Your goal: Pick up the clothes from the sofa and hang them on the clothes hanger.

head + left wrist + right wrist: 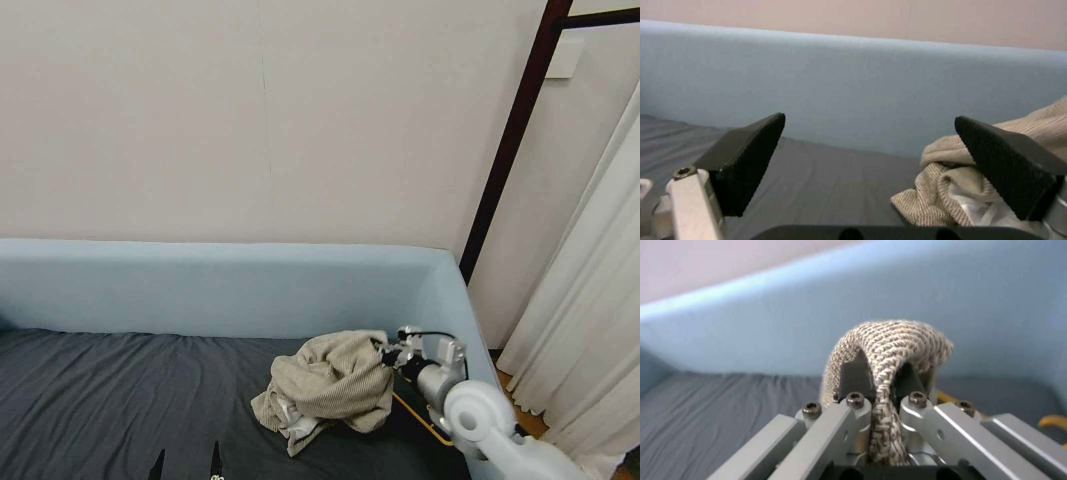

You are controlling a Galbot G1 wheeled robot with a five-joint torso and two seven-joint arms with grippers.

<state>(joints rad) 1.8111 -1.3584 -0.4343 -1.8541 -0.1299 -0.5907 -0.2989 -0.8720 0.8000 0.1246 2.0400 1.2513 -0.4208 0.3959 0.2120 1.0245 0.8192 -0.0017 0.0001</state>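
Clothes [330, 390] are bunching on the sofa [200, 290], right hand [881, 374] pinching a fold for lifting, left hand [870, 125] hovering spread.

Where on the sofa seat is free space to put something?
The dark seat is bare left of the sweater, along the blue backrest. Crowded at the right end: right tool holds the sweater; open left tool hovers near the front.

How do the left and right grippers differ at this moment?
The left gripper is open and empty; the right gripper is shut on the garment. The left sits apart from the garment; the right pinches a fold of it. Both are over the sofa seat.
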